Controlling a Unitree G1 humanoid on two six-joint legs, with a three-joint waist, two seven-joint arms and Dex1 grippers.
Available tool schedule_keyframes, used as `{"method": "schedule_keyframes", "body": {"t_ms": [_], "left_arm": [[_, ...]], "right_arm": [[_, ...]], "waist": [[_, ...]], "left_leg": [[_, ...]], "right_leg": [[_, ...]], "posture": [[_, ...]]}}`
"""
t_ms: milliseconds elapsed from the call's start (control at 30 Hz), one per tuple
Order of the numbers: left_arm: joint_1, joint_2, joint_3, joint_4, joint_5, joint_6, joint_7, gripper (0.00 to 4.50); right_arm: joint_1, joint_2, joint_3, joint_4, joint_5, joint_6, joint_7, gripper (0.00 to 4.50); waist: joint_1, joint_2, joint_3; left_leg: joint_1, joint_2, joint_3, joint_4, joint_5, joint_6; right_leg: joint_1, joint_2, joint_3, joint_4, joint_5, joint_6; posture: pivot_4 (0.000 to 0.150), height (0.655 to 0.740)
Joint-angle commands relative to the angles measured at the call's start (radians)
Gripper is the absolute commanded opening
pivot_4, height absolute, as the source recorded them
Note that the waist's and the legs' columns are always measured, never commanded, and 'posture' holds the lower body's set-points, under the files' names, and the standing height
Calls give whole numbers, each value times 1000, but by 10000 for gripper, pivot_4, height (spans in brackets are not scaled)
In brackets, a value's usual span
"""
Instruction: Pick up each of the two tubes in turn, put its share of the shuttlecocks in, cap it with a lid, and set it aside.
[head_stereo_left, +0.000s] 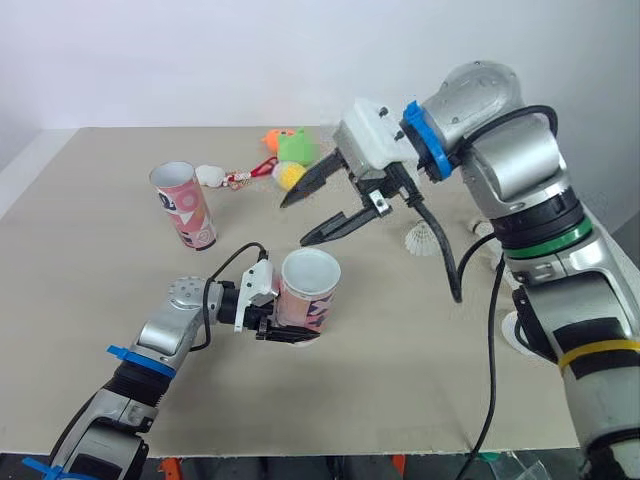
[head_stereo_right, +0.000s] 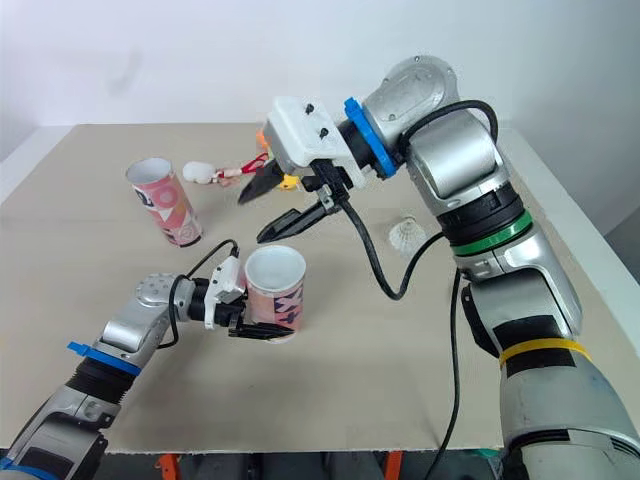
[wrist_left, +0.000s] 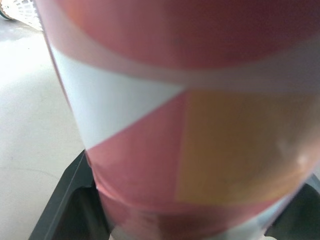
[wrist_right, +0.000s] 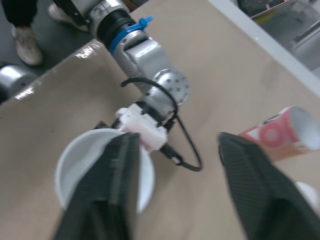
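Observation:
A pink patterned tube (head_stereo_left: 308, 290) stands upright near the table's front, its white mouth open upward. My left gripper (head_stereo_left: 290, 333) is shut on the tube's lower part, and the tube's wall (wrist_left: 185, 110) sits close up between the black fingers (wrist_left: 65, 210). My right gripper (head_stereo_left: 297, 220) hangs open just above and behind the tube's mouth (wrist_right: 75, 170), with nothing between its fingers. The second pink tube (head_stereo_left: 183, 205) stands upright at the back left. One white shuttlecock (head_stereo_left: 424, 240) lies to the left of the right arm's body.
Small green, orange and yellow toys (head_stereo_left: 290, 150) lie at the back centre, with a white piece (head_stereo_left: 210, 175) beside them. A white round thing (head_stereo_left: 515, 332) sits by the right edge, partly hidden by my right arm. A person's shoe (wrist_right: 25, 40) is on the floor beyond the table.

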Motion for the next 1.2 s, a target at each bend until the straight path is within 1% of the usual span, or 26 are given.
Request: {"method": "schedule_keyframes", "body": {"t_ms": [33, 67, 100, 400, 467, 633, 767, 833, 900, 967, 1000, 1100, 1167, 1200], "left_arm": [[32, 17, -47, 44, 54, 16, -8, 30340], [32, 18, -47, 43, 55, 15, -8, 30340], [32, 19, -47, 43, 56, 15, -7, 30340], [41, 25, -46, 39, 56, 10, -3, 30340], [42, 24, -45, 41, 56, 9, -1, 30340], [44, 25, -43, 40, 54, 9, 1, 30340], [46, 26, -42, 40, 54, 10, 2, 30340], [47, 26, -41, 38, 54, 11, 4, 30340], [49, 26, -41, 36, 53, 11, 6, 30340], [49, 27, -40, 36, 52, 9, 8, 30340], [50, 28, -40, 36, 52, 8, 9, 30340], [56, 28, -40, 36, 53, 2, 11, 30340], [62, 25, -41, 35, 54, -3, 12, 30340], [64, 24, -41, 35, 54, -7, 14, 30340]], "right_arm": [[11, -15, 31, -30, -10, -32, 38, 9897], [13, -23, 44, -34, -10, -42, 38, 4303], [13, -32, 61, -38, -6, -50, 38, 600], [-23, -128, 248, -82, 62, -158, 38, 600], [-37, -131, 290, -75, 71, -183, 38, 600], [-40, -99, 383, -13, -22, -270, 38, 600], [-33, -54, 421, 26, -95, -314, 38, 600], [-27, -27, 424, 41, -116, -317, 38, 600], [-25, -18, 418, 48, -119, -317, 38, 600], [-32, -20, 400, 54, -98, -309, 38, 600], [-42, -28, 383, 45, -51, -282, 38, 600], [-85, -54, 306, 32, 103, -194, 38, 600], [-111, -81, 271, 46, 154, -164, 38, 600], [-119, -97, 263, 51, 172, -159, 38, 600]], "waist": [[0, 0, 0], [0, 0, 0], [0, 0, 0], [0, 1, 0], [0, 1, 0], [0, 0, 0], [-1, 0, -2], [-2, -1, -3], [-3, -2, -4], [-3, -2, -4], [-3, -2, -4], [-2, -1, -3], [-1, 0, -2], [-1, 0, -2]], "left_leg": [[0, 0, 0, 0, 0, 0], [0, 0, 0, 0, 0, 0], [0, 0, 0, 0, 0, 0], [0, 0, -1, 0, 0, 0], [0, 0, -1, 0, 0, 0], [1, 0, -1, -1, 0, 0], [3, 2, 0, -1, 0, 0], [8, 3, 1, -1, 0, 0], [18, 4, 3, -5, 0, 0], [24, 5, 3, -7, 0, 0], [26, 5, 3, -9, 0, 0], [26, 7, 2, -10, 0, 0], [24, 7, 2, -10, 0, 0], [21, 7, 1, -10, 0, 0]], "right_leg": [[0, 0, 0, 0, -1, 2], [0, 0, 0, 0, -1, 2], [0, 0, 0, 0, -1, 2], [0, 0, 0, 0, -1, 2], [0, 0, 0, 0, -2, 2], [0, 0, 0, 0, -2, 2], [1, 0, 0, 0, -2, 2], [5, 1, 0, 0, -1, 0], [12, 1, 0, 0, -4, -4], [16, 2, 0, 0, -6, -8], [18, 3, 0, 0, -7, -9], [17, 5, 0, 0, -7, -10], [15, 5, 0, 0, -7, -11], [14, 4, 0, 0, -6, -6]], "posture": [[1500, 7323], [1500, 7323], [1500, 7323], [1500, 7323], [1500, 7323], [1500, 7323], [1500, 7323], [1500, 7323], [1500, 7323], [1500, 7323], [1500, 7323], [1500, 7323], [1500, 7323], [1500, 7323]]}}
